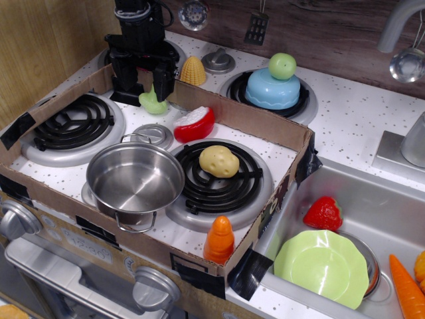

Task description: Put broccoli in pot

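Currently, the black gripper (142, 81) stands with its 2 fingers spread apart, grasping nothing. Broccoli (153, 102) lies on the white stovetop between the fingers, close against one of them, beside the cardboard wall (234, 114). Pot (135, 178) sits well forward of the jaws, upright and empty.

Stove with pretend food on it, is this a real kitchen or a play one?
Most likely a toy play kitchen: plastic coil burners, a small sink holding a toy strawberry, and a plastic potato on the stove.
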`<state>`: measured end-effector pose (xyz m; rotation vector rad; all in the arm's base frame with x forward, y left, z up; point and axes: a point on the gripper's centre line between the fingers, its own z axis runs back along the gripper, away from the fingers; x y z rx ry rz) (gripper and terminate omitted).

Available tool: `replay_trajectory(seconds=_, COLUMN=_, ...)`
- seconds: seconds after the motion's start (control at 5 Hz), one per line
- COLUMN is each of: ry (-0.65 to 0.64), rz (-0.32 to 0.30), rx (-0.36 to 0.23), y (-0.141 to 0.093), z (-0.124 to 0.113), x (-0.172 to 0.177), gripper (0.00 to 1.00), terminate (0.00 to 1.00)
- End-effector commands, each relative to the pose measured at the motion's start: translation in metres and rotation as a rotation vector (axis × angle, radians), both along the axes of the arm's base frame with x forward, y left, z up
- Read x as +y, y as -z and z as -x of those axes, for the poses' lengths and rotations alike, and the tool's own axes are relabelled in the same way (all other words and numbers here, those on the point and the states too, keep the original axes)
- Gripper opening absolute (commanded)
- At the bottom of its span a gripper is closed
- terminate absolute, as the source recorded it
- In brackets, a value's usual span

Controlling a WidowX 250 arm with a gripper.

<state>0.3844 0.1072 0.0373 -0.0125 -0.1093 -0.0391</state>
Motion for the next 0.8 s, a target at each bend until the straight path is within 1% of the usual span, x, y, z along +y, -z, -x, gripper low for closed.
replay_trajectory(seconds=0.0, ry=0.005, rz=-0.008, rx=-0.053, y=-0.0115, z=-0.026, x=-0.0051, gripper=1.0, terminate=0.0)
replay_trajectory(seconds=0.2, ry=-0.009, rz=-0.031, rx=-0.063, y=-0.0088, z=-0.0284, x=-0.008, gripper=1.0, terminate=0.0)
replay_trajectory(seconds=0.4, ry=-0.021, rz=-0.037, rx=-0.074, y=-0.0102, z=-0.0261, x=-0.0073, gripper=0.0, terminate=0.0)
replay_trajectory(seconds=0.6, ry=-0.03, rz=-0.063, rx=-0.092, y=-0.0162, z=-0.024, x=-0.0087, gripper=0.0, terminate=0.0)
